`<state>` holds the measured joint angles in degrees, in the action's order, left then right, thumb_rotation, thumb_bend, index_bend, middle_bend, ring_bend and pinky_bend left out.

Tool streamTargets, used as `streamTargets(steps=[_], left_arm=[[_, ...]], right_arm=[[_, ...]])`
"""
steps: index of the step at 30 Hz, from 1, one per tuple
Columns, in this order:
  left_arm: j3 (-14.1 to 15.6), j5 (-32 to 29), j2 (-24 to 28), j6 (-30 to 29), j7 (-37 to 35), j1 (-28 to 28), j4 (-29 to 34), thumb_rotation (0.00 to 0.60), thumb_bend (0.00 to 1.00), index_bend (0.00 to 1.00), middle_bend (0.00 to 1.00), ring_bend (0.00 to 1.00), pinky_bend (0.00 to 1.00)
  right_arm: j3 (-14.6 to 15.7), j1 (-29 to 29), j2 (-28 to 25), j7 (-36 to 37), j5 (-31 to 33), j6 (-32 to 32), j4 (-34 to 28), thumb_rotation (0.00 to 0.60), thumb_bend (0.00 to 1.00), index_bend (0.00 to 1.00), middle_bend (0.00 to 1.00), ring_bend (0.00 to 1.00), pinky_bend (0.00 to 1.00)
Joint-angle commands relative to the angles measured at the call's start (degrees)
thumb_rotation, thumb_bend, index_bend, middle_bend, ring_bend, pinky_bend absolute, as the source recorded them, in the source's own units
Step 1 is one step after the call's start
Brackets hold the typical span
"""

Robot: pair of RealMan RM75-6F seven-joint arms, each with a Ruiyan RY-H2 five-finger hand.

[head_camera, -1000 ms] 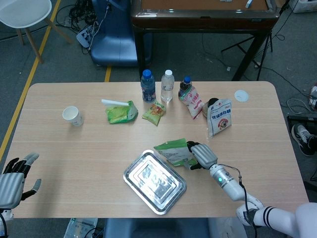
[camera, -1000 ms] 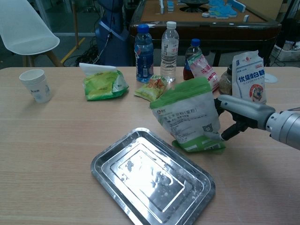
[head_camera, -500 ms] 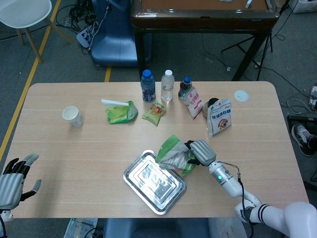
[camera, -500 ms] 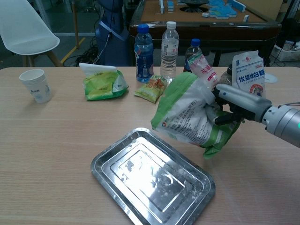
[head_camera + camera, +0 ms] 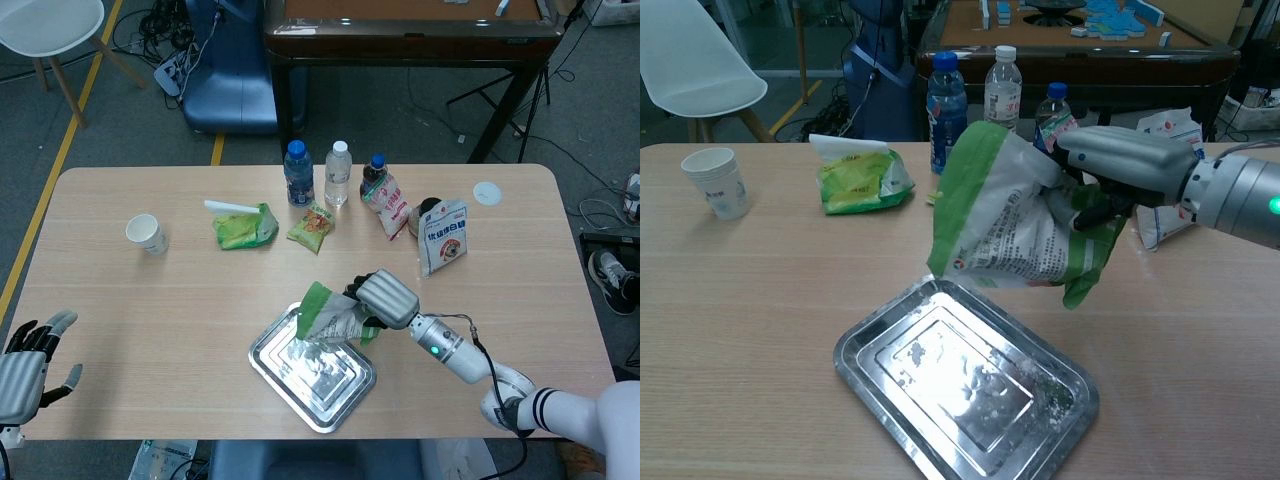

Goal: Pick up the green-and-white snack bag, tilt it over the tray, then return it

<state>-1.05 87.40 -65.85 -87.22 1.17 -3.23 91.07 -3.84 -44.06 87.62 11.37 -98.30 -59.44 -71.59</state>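
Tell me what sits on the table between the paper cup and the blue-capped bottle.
A green snack bag with a white top lies between the paper cup and the blue-capped bottle, clearest in the head view.

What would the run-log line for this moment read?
phase: tilt over tray | right hand: grips green-and-white snack bag, tilted above tray | left hand: idle, holds nothing

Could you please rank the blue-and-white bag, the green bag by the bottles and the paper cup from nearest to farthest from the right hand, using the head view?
From the right hand:
1. Blue-and-white bag, behind it, to the right.
2. Green bag, behind, to the left.
3. Paper cup, far left.
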Motion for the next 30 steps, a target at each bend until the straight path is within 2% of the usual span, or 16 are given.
streamTargets(steps=[1, 7, 14, 30], left_arm=[[0.0, 0.0, 0.2, -0.3, -0.3, 0.2, -0.1, 0.6, 0.33, 0.15, 0.14, 0.22, 0.08], [0.1, 0.1, 0.5, -1.0, -0.8, 0.8, -0.3, 0.6, 0.33, 0.15, 0.14, 0.21, 0.08], [0.1, 0.4, 0.7, -1.3, -0.7, 0.9, 0.0, 0.6, 0.33, 0.15, 0.14, 0.21, 0.08], [0.0, 0.0, 0.8, -0.7, -0.2, 0.8, 0.4, 0.6, 0.33, 0.15, 0.14, 0.21, 0.08]], right_arm=[[-1.1, -5.1, -3.6, -9.9, -2.0, 5.7, -5.4, 0.6, 0.79, 0.65, 0.57, 0.5, 0.64], [-0.8, -9.4, -5.3, -21.7, -4.1, 11.5, -7.9, 0.6, 0.79, 0.66, 0.57, 0.5, 0.64], [0.1, -11.3, -4.7, -31.6, -6.4, 12.8, -7.4, 0.6, 0.79, 0.66, 0.57, 0.5, 0.64], [1.5, -9.5, -0.2, -35.2, -5.0, 8.2, -3.1, 0.6, 0.79, 0.66, 0.57, 0.5, 0.64]])
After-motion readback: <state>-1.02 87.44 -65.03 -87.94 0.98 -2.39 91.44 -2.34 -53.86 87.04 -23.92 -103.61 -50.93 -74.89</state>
